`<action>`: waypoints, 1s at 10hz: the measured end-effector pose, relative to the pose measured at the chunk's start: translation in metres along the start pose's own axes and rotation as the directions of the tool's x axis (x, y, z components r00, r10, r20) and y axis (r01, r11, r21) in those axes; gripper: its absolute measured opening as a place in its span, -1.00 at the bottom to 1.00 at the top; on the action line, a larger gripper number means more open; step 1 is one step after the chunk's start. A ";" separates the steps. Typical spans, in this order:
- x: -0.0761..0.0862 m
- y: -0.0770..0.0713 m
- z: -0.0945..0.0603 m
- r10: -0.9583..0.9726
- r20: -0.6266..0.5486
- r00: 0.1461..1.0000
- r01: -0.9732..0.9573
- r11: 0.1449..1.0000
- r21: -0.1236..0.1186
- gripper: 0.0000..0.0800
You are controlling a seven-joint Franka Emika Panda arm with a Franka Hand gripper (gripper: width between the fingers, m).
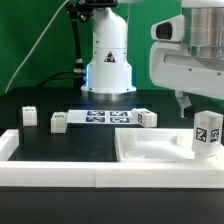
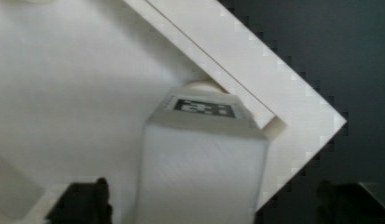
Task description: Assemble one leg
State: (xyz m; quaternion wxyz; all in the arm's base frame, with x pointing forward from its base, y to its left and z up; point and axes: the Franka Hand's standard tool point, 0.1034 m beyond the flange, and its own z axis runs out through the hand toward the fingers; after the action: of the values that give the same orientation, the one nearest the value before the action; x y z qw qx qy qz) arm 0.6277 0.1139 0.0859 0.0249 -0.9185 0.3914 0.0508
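- Spread fingers (image 2: 82,200) recorded, nothing pinched.
- One leg (image 1: 207,135) seen upright in panel (image 1: 150,150) corner, long axis vertical.
- From fingers, leg placed at 5 o'clock, exterior view; not touched.

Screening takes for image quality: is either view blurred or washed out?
Exterior view: evenly lit, low resolution, marker board tags blocky yet distinct. Wrist view: soft focus, the leg nearly merges with the white panel, its tag smeared; gripper fingertips are dark blurs.
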 end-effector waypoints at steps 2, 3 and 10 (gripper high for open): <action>-0.001 -0.004 -0.002 -0.279 -0.011 0.960 0.279 0.960 0.000 0.59; -0.001 -0.008 -0.003 -0.410 -0.032 0.911 0.410 0.912 -0.001 0.62; -0.004 -0.009 0.005 -0.890 -0.064 0.451 0.888 0.455 -0.066 0.62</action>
State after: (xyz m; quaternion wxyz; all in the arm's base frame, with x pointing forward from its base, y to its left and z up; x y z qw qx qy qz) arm 0.6311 0.1232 0.0814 0.0200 -0.9891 -0.1456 -0.0062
